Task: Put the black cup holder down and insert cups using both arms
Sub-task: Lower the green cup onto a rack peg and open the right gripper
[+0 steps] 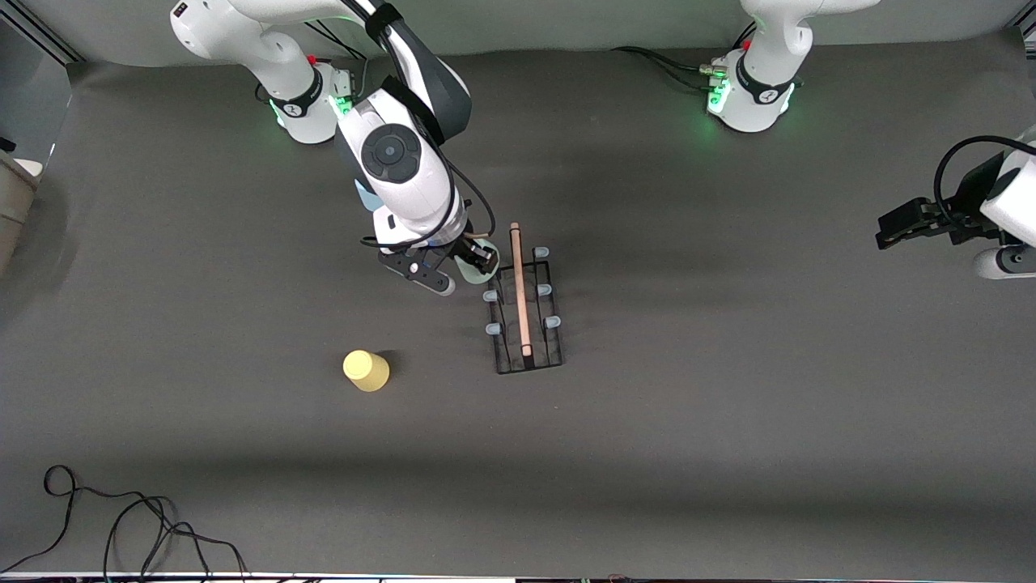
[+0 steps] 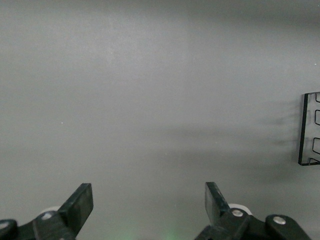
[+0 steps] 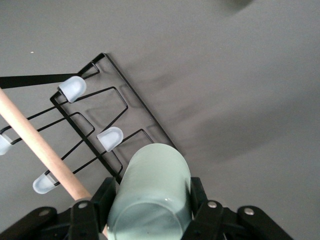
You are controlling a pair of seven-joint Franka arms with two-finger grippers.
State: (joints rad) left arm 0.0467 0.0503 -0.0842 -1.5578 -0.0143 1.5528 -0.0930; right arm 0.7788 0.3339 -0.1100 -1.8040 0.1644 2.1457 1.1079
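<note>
The black cup holder [image 1: 526, 312] stands on the table, its wooden rod running along the top. My right gripper [image 1: 472, 263] is shut on the pale grey-green cup [image 1: 468, 273] and holds it over the holder's corner nearest the right arm's base. In the right wrist view the fingers [image 3: 197, 192] clamp the cup [image 3: 152, 185], its closed bottom toward the camera, above a pale-tipped prong [image 3: 110, 138]. The yellow cup [image 1: 366, 370] stands upside down, nearer the front camera, toward the right arm's end. A light blue patch [image 1: 366, 197] shows beside the right arm, mostly hidden. My left gripper [image 1: 890, 231] waits open and empty.
A loose black cable [image 1: 121, 526] lies near the front edge at the right arm's end. In the left wrist view the open left gripper [image 2: 148, 192] is over bare grey mat, and a dark frame-like piece [image 2: 310, 130] shows at the picture's edge.
</note>
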